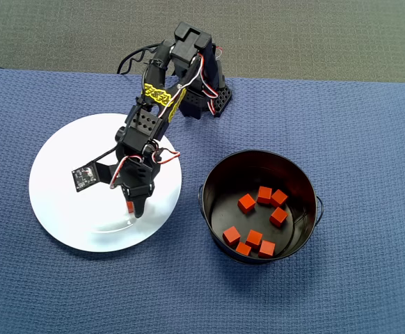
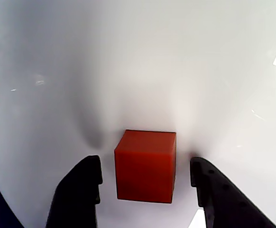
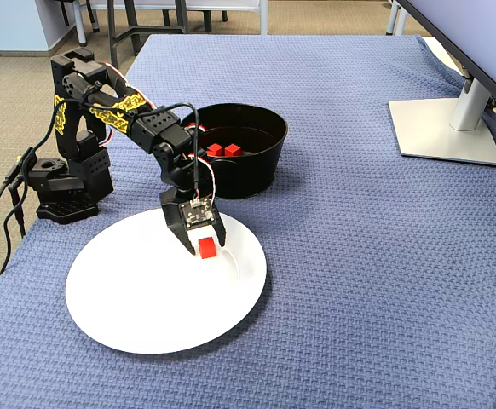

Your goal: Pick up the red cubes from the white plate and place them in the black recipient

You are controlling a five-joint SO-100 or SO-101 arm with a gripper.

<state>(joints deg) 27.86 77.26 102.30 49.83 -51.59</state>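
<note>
One red cube [image 2: 146, 166] rests on the white plate [image 2: 128, 71], on its side nearest the pot. My gripper [image 2: 146, 166] is open and low over the plate, with one black finger [image 2: 81, 190] on each side of the cube and a gap on both sides. The overhead view shows the gripper [image 1: 131, 207] mostly hiding this cube [image 1: 130, 207] on the plate [image 1: 70, 202]. The fixed view shows gripper [image 3: 203, 247], cube [image 3: 206, 247] and plate [image 3: 146, 298]. The black pot [image 1: 216, 174] to the right holds several red cubes [image 1: 264, 195]; it also shows in the fixed view [image 3: 256, 162].
The arm's base [image 3: 60, 183] stands at the table's left edge in the fixed view. A monitor stand [image 3: 444, 128] sits at the far right. A blue woven cloth [image 3: 359, 281] covers the table.
</note>
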